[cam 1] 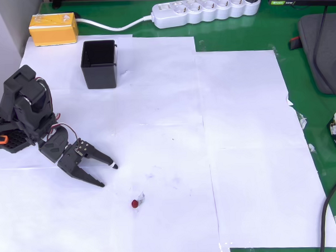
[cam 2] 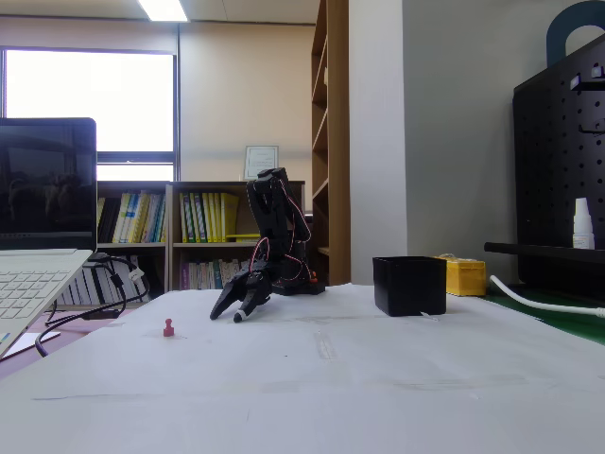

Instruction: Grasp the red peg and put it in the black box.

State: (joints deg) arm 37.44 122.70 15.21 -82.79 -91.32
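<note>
the red peg [cam 1: 135,204] stands alone on the white paper sheets [cam 1: 242,156] that cover the counter [cam 1: 319,130], in the near part of the overhead view, left of centre. in the fixed view the red peg [cam 2: 168,328] stands upright, with a rounded head over a slightly wider foot. nothing touches it.

handling, as a judgement: the peg is tiny, rigid and very light. it is likely to tip or roll if a fingertip brushes it off centre, and its smooth surface may slip under a partial hold. take hold across the narrow body below the head, with one fingertip on each side, low to the paper.

just beyond the peg, up and left in the overhead view, the gripper [cam 1: 109,175] hangs close over the paper. the jaws stand apart in a v, holding nothing, with the tips pointing toward the peg but clear of it. in the fixed view the gripper [cam 2: 236,308] sits to the right of the peg, angled down.

farther off, the black box [cam 1: 99,64] stands upright with its open top up and its inside hollow, well apart from both peg and jaws. in the fixed view the black box [cam 2: 408,285] is at the right.

farthest, a yellow box [cam 1: 54,28] and a white power strip [cam 1: 205,10] lie along the counter edge.
</note>
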